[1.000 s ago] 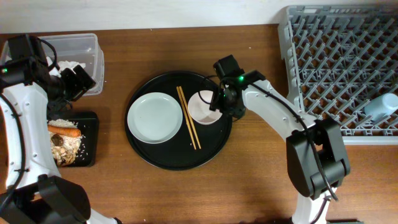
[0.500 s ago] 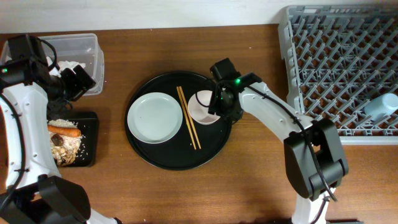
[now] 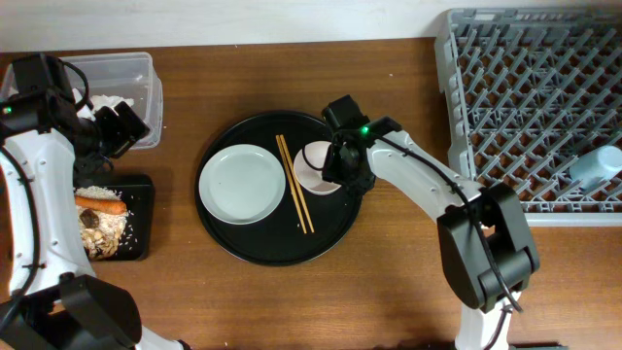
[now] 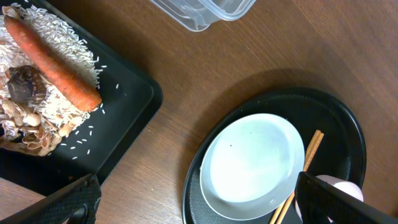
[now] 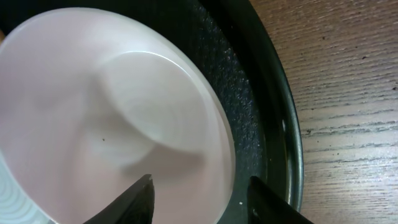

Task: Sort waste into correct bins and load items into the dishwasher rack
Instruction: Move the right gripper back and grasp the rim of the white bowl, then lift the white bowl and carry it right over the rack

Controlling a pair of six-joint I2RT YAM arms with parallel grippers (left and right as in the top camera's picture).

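My right gripper (image 3: pixel 335 165) is open over the right rim of a small pinkish-white bowl (image 3: pixel 313 167) on the round black tray (image 3: pixel 282 258). In the right wrist view, one fingertip (image 5: pixel 142 198) is inside the bowl (image 5: pixel 93 112) and the other is outside it over the tray (image 5: pixel 273 112). The pale dish (image 3: pixel 241 183) and the chopsticks (image 3: pixel 294 185) lie on the same tray. My left gripper (image 3: pixel 121 126) hangs open and empty near the clear box (image 3: pixel 136 73). Carrot (image 4: pixel 53 59), rice and a dark lump (image 4: pixel 22 84) lie in the flat black tray (image 4: pixel 124 143).
The grey dishwasher rack (image 3: pixel 525 97) fills the back right, with a light blue cup (image 3: pixel 595 167) lying at its right edge. White tissue (image 3: pixel 105 101) sits in the clear box. Bare wooden tabletop lies between the round tray and the rack.
My right gripper has slid left over the bowl's rim and its jaws have narrowed. The left arm has not moved.
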